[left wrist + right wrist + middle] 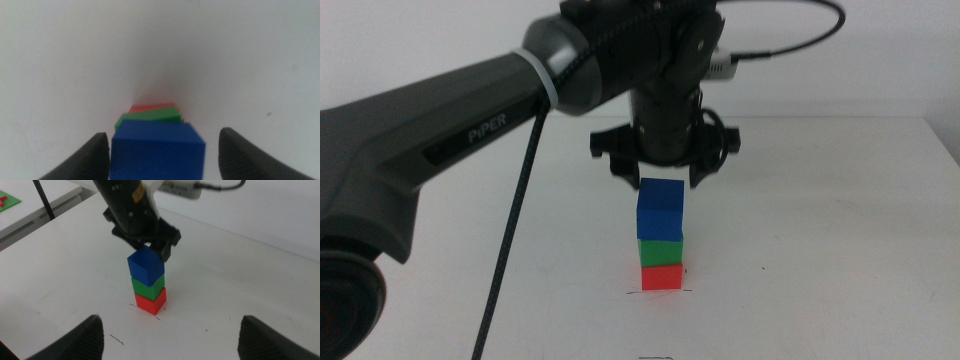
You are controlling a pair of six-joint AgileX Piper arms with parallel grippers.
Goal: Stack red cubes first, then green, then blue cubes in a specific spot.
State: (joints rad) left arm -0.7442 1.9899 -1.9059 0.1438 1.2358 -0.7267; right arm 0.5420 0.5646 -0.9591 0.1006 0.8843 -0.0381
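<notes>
The middle view looks forward and down at the bench (840, 250), stack (661, 235) centre frame. Left wrist camera peers closely from above; right wrist watches that same stack from farther off.

The worktop (840, 250) is plain white and matte, meeting a pale wall (880, 60) along its far edge. The right wrist view shows a short dark pen stroke (116, 339) on the bare surface, and well apart from it a tiny dark speck (206, 330). Beyond the worktop's edge in that view stands a second pale table (45, 205). A green sheet (7, 201) lies at its corner with something small and red (2, 200) on it. A thin dark pole (44, 200) crosses in front of that table.
</notes>
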